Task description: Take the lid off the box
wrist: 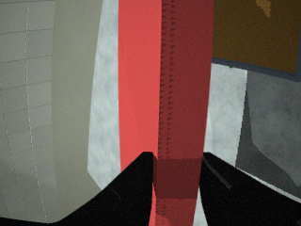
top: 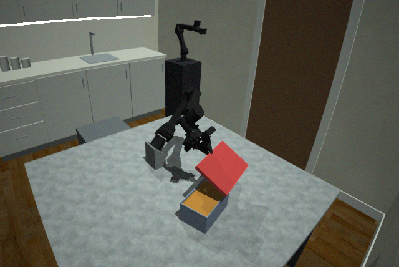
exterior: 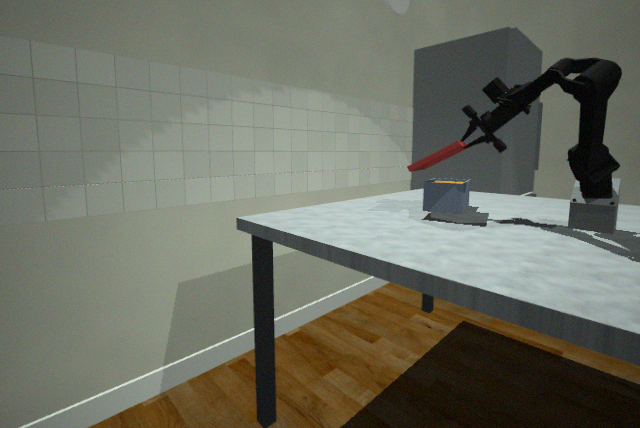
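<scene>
The red lid (top: 222, 167) hangs in the air, tilted, above the far side of the open blue-grey storage box (top: 203, 207), whose orange inside shows. My gripper (top: 208, 150) is shut on the lid's far left edge. From the side, the lid (exterior: 436, 155) slopes down away from my gripper (exterior: 465, 143) and is clear above the box (exterior: 446, 194). In the wrist view the lid (wrist: 166, 88) runs edge-on between my fingers, with the box (wrist: 254, 15) below at the upper right.
My arm's grey base block (top: 155, 157) stands on the table behind the box. A grey chair (top: 100, 128) stands at the table's far left edge. A second arm on a black pedestal (top: 182, 80) stands beyond the table.
</scene>
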`<move>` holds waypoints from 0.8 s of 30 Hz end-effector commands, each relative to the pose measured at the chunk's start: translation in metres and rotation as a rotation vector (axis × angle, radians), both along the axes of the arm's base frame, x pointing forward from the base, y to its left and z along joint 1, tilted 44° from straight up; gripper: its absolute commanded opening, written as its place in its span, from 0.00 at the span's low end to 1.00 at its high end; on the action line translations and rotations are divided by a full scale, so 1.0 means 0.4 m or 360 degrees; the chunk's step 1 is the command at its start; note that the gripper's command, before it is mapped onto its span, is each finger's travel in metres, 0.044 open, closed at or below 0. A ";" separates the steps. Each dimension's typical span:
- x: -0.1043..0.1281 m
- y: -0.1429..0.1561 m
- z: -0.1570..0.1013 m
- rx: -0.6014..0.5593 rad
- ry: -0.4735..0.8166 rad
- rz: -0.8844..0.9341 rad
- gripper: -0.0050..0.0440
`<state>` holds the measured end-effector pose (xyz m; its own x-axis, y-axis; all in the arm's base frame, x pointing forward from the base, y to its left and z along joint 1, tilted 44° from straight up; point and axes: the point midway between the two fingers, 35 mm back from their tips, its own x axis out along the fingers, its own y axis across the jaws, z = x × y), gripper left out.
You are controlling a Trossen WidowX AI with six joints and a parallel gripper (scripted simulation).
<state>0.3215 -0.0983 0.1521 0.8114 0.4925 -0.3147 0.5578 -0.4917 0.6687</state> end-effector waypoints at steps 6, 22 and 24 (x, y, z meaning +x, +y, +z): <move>-0.010 0.025 0.022 -0.0003 0.0004 -0.0008 0.00; -0.030 0.086 0.078 -0.0003 0.0004 -0.0008 0.00; -0.031 0.090 0.082 -0.0003 0.0004 -0.0008 0.00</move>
<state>0.3103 -0.0645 0.1822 0.8103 0.4945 -0.3146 0.5592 -0.4917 0.6675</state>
